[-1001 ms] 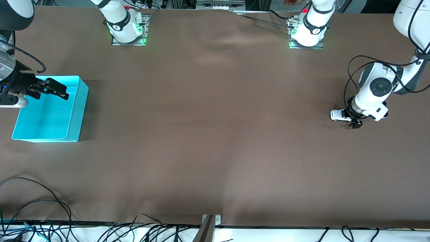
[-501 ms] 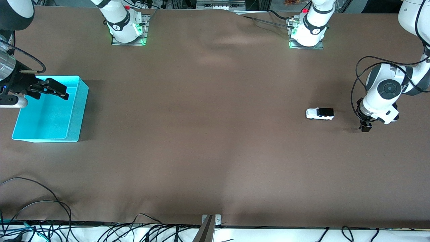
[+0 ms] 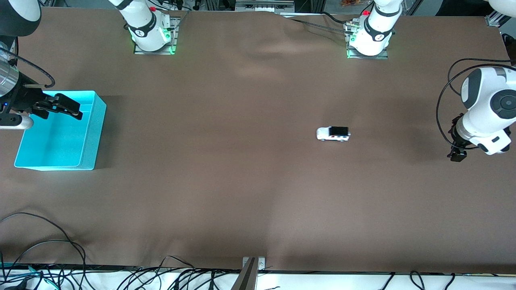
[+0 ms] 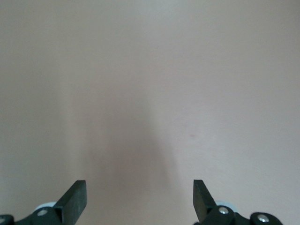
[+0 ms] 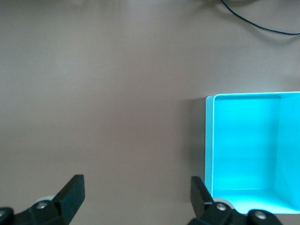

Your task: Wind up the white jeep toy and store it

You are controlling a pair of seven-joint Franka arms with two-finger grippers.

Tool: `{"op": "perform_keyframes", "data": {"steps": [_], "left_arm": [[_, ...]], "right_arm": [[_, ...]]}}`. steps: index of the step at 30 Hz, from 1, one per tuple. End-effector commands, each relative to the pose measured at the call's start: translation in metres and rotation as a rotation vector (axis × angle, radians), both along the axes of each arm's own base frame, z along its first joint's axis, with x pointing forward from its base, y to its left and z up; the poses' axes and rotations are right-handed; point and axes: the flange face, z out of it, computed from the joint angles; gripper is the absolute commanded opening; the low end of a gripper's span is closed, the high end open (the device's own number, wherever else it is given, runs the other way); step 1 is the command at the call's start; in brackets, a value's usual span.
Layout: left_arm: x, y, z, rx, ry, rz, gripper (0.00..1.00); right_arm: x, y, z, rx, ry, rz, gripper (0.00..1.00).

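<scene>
We judge the winding done: the white jeep toy (image 3: 333, 133) rolls free mid-counter. Left gripper (image 4: 139, 202), over bare table, and right gripper (image 5: 137, 197), over the cyan bin (image 3: 89, 137), gape empty; next comes grasping the jeep.

Wide brown-covered table (image 3: 250, 181), black cables (image 3: 60, 274) along its near edge

No legible text, labels, brands, numbers or signs anywhere in views.

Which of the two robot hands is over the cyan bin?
The right hand, open over the cyan bin. The left hand, also open, hangs over bare table.
</scene>
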Motion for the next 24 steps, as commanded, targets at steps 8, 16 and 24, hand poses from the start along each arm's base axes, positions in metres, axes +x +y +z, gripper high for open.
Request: {"op": "perform_keyframes", "data": {"steps": [8,16,24], "left_arm": [[0.038,-0.001,0.107,-0.135,0.051,-0.244,1.0],[0.046,0.001,0.158,-0.185,0.08,-0.457,1.0],[0.049,-0.008,0.208,-0.235,0.07,-0.622,1.0]], "right_arm": [[0.0,0.001,0.004,-0.017,-0.006,0.0,1.0],[0.0,0.001,0.004,-0.017,-0.006,0.0,1.0],[0.0,0.001,0.004,-0.017,-0.005,0.0,1.0]]}}
